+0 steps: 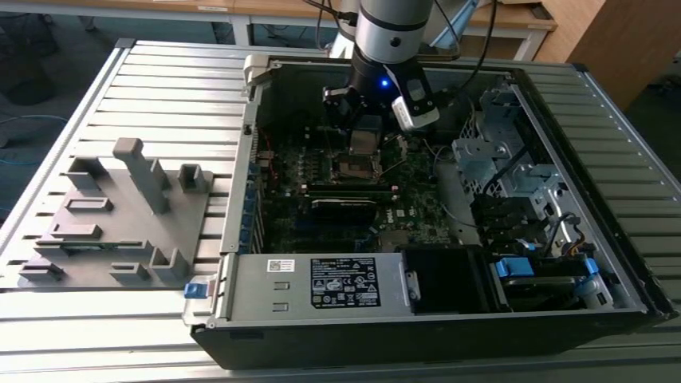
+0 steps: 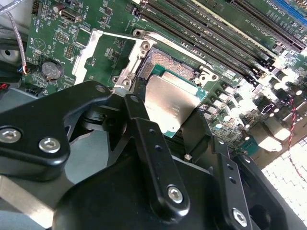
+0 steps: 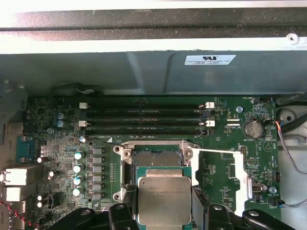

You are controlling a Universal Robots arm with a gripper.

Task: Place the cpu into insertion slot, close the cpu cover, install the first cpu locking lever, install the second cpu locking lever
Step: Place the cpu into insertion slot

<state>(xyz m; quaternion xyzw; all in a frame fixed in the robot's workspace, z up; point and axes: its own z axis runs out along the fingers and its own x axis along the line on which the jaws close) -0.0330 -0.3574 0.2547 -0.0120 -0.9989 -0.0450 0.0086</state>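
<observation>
— How far along are we?

— Early. In the first wrist view my claw (image 3: 164, 207) is clamped on the cpu (image 3: 164, 191) by two opposite edges. It holds the chip directly over the insertion slot (image 3: 156, 158), covering most of it; a strip of the slot's dark centre lies bare beyond the chip's edge.

— Is it seated?

— I judge not. The second wrist view shows the chip a little above the slot's rim. I cannot tell whether its lower edge touches.

— And the cpu cover?

— The cpu cover (image 3: 243, 177) is swung open. It stands tilted up off the green board (image 3: 220, 143) just beside the slot, hinged at the slot's edge.

— So what's the tally?

— Nothing is finished. The placing is in hand and the cover is not closed. With the cover open, I take it neither locking lever is installed, and I cannot pick the levers out with any certainty.
</observation>
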